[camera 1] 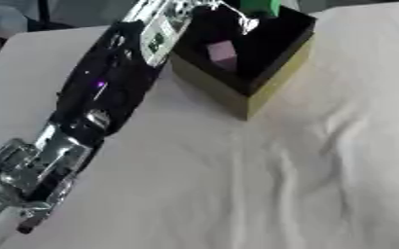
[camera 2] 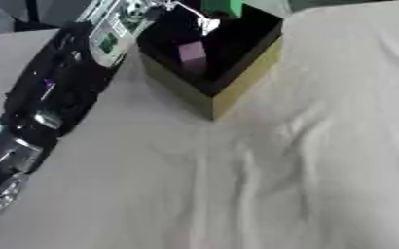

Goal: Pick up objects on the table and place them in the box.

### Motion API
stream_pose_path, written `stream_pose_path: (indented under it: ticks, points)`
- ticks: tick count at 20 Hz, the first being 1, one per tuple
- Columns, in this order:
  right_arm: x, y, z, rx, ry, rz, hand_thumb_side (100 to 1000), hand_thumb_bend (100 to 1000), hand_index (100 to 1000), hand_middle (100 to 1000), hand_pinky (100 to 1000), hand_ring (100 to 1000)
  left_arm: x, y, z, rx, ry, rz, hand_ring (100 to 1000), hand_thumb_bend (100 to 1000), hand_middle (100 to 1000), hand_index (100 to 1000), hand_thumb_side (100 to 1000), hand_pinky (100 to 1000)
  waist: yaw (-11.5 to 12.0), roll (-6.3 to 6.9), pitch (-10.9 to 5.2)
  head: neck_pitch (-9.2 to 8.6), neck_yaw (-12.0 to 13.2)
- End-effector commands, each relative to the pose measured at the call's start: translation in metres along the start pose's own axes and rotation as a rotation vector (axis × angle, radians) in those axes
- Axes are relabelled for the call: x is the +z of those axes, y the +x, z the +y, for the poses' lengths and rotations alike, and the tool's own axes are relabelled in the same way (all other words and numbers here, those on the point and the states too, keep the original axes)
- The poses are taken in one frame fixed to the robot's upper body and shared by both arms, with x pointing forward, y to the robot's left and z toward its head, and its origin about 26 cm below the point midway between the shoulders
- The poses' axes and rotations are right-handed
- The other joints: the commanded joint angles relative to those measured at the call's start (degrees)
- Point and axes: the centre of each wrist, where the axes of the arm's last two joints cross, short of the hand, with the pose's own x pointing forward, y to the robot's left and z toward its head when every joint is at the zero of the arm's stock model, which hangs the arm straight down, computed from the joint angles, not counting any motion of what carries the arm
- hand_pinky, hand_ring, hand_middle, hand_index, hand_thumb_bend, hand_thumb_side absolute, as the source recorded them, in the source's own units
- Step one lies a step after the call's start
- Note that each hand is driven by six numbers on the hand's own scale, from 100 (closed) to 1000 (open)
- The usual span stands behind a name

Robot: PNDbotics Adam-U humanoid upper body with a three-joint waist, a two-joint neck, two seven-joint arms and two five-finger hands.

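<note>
Just a white tablecloth point(camera 1: 262, 185) spread over the whole table, pretty wrinkled, with long creases running down the middle and right side.

Cloth-covered table point(camera 1: 262, 194) under yellow, black-lined box point(camera 1: 275, 73).

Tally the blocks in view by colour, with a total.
Purple block, inside the box: 1
Green block, at the left hand above the box: 1
Total: 2
</note>
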Motion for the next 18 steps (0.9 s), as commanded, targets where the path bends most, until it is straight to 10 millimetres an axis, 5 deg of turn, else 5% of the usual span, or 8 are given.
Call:
stream_pose_path:
  ticks: [1, 5, 8, 11, 14, 18]
  points:
    - [-0.003, 0.006, -0.012, 0.012, -0.027, -0.025, 902, 100, 854, 731, 873, 834, -0.003, -0.009, 0.005, -0.051, 0.017, 0.003, 563, 100, 507, 546, 219, 539, 0.0, -0.31, -1.28, -0.60, 0.2]
    - [-0.003, 0.006, -0.012, 0.010, -0.027, -0.021, 902, 100, 854, 731, 873, 834, -0.004, -0.013, -0.005, -0.073, -0.024, -0.005, 610, 100, 556, 624, 273, 592, 0.0, -0.36, -1.28, -0.56, 0.1]
    - [-0.002, 0.005, -0.012, 0.009, -0.028, -0.017, 903, 100, 853, 730, 873, 834, -0.004, -0.016, -0.010, -0.084, -0.076, -0.026, 743, 114, 693, 791, 396, 721, -0.1, -0.35, -1.29, -0.56, 0.1]
    - [-0.001, 0.005, -0.012, 0.009, -0.028, -0.016, 902, 100, 853, 731, 873, 834, -0.003, -0.018, -0.011, -0.121, -0.122, -0.020, 799, 253, 764, 854, 459, 757, -0.1, -0.33, -1.34, -0.50, 0.0]
    - [-0.001, 0.005, -0.012, 0.010, -0.029, -0.013, 902, 100, 853, 731, 873, 834, -0.002, -0.021, -0.013, -0.150, -0.142, 0.004, 836, 507, 810, 889, 630, 767, -0.1, -0.34, -1.43, -0.44, -0.2]
    - [0.000, 0.004, -0.012, 0.010, -0.028, -0.010, 904, 100, 852, 731, 873, 835, -0.001, -0.023, -0.014, -0.178, -0.135, 0.033, 870, 650, 839, 912, 706, 787, 0.0, -0.45, -1.55, -0.30, -0.3]
